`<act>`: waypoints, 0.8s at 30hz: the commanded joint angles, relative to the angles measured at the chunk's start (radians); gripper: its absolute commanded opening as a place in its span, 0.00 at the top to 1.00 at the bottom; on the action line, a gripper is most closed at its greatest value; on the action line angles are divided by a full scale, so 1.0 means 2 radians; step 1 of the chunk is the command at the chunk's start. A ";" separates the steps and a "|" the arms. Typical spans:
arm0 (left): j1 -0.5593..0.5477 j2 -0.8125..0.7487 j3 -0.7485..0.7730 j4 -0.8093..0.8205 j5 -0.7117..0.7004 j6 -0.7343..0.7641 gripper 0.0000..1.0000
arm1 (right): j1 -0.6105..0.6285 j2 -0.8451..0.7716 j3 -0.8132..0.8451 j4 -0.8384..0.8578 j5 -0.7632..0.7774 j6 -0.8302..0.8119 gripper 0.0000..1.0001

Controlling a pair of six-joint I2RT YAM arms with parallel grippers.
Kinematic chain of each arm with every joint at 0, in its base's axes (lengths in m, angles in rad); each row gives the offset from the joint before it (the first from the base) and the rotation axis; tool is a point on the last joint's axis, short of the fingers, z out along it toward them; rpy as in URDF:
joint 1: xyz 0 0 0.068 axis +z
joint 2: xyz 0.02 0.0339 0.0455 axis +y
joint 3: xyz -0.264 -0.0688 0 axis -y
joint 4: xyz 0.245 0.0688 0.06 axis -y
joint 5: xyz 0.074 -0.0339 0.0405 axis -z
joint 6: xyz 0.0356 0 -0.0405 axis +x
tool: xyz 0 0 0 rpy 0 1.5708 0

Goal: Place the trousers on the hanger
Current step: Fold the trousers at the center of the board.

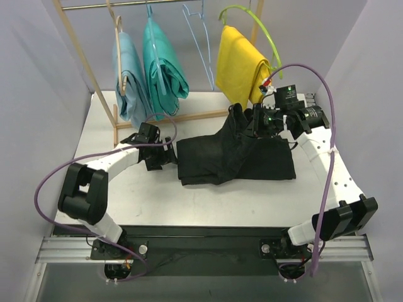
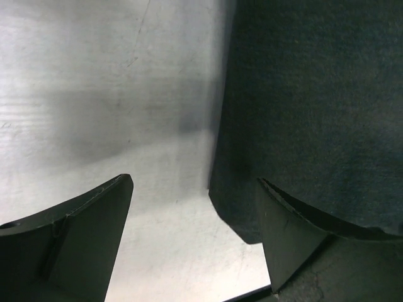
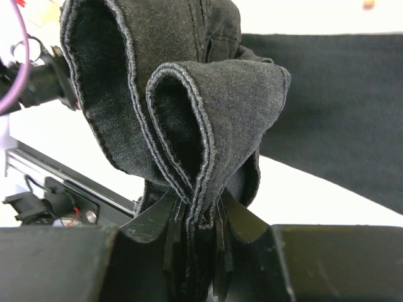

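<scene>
Working from the middle of the tabletop [image 1: 208, 201], where the black trousers [image 1: 233, 160] lie spread, I should raise them slowly toward the light-blue wire hanger [image 1: 200, 44] hanging above the far edge. My right gripper [image 3: 195, 245] pinches a bunched fold; only its wrist view shows the layered hems. My left gripper [image 2: 195, 233] gapes wide, empty, astride the trousers' left edge.

The black trousers [image 1: 236, 160] are lying folded on the table [image 1: 189, 201], their far right end bunching upward. The thin light-blue wire hanger [image 1: 199, 44] is hanging from the rail [image 1: 132, 4] behind.
</scene>
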 commanded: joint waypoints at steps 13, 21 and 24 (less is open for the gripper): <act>-0.031 0.080 0.058 0.068 0.009 -0.027 0.16 | -0.051 -0.025 -0.044 0.019 0.012 -0.040 1.00; -0.046 0.112 0.061 0.087 0.019 -0.032 0.23 | -0.087 -0.020 -0.100 0.059 0.009 -0.047 1.00; -0.049 0.120 0.064 0.089 0.019 -0.033 0.33 | -0.097 -0.018 -0.123 0.077 0.013 -0.047 1.00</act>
